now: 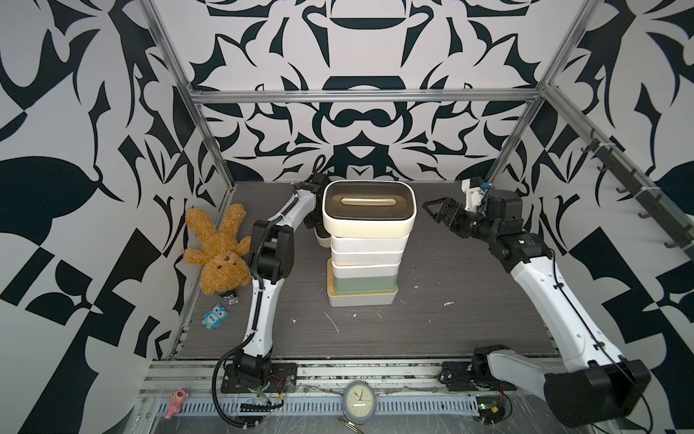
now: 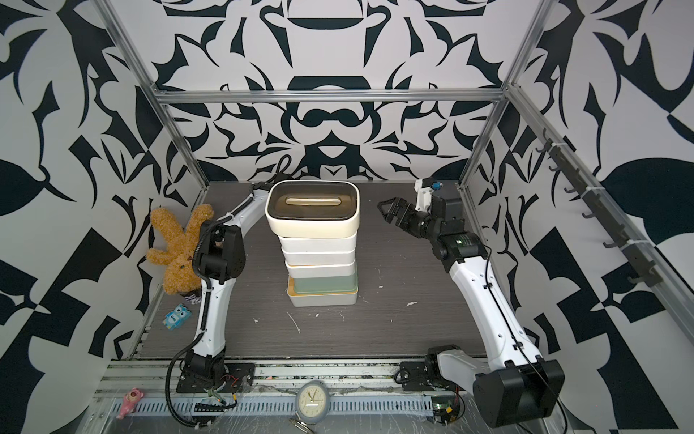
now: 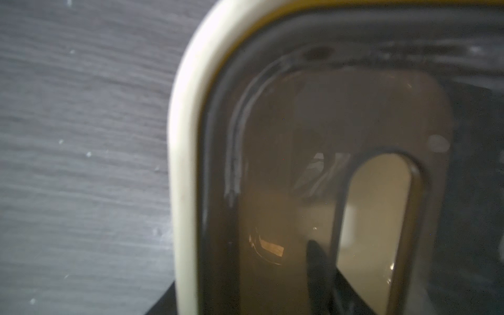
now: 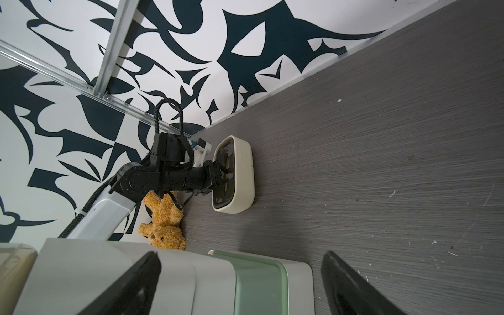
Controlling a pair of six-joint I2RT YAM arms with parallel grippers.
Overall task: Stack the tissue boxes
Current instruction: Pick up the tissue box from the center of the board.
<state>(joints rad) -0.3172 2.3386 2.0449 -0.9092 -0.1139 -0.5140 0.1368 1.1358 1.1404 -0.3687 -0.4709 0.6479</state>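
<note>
Cream with a dark lid, the one tissue box (image 4: 242, 174) not yet on the stack (image 1: 366, 255) sits on the counter (image 1: 450, 300) behind that stack, toward the back wall. In the top left view you get only a sliver of it (image 1: 323, 238) past the stack's left side. Your left pincer (image 4: 225, 173) is down over its rim by the slot, jaws drawn narrow. Whether they actually pinch the box's side I cannot tell: the left wrist view shows one dark fingertip (image 3: 316, 270) beside the slot and its partner outside the box's rim.

What matters for you is that this box's long axis runs across the counter's grain, while the stacked boxes lie along it, so expect a quarter turn on the way up. The left arm is plainly the nearer. Your right pincer (image 1: 435, 210) hangs spread wide and empty, well off to the stack's right.
</note>
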